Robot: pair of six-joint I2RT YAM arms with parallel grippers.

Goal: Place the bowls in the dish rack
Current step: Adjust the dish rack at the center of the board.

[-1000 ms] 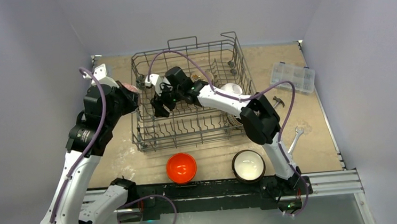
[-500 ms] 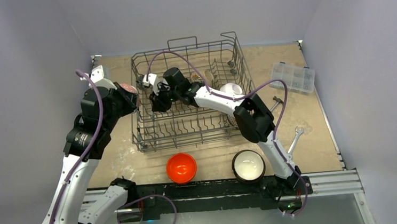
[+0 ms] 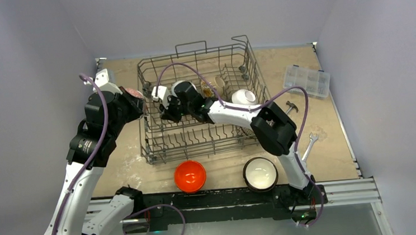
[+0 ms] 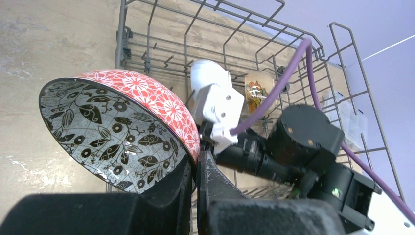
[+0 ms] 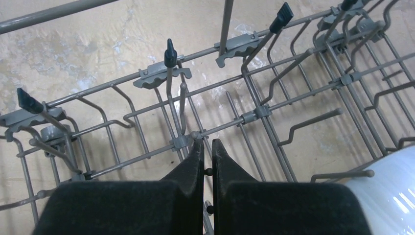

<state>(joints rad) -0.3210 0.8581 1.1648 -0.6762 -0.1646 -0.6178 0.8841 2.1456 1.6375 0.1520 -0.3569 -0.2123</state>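
- Left gripper (image 4: 196, 165) pinches red bowl (image 4: 117, 122) by its rim, tilted, just outside rack (image 3: 196, 132) left wall.
- Right gripper (image 5: 207, 147) closed on a rack wire, pulling rack toward near side, low over rack floor wires, just beside the left one; tight room there.
- Near rack rows bare; white bowl (image 3: 243, 97) inside, far right.
- Orange bowl (image 3: 190, 175) and dark bowl (image 3: 260, 173) on table (image 3: 331, 141), near side of rack.
- Left arm raised, wrist bent right; right arm stretched left across rack.

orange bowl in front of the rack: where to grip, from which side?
Pinch its rim from above, one finger inside, one outside. The orange bowl sits upright, mouth up, apart from the dish rack and the dark bowl, so the rim looks free all round.
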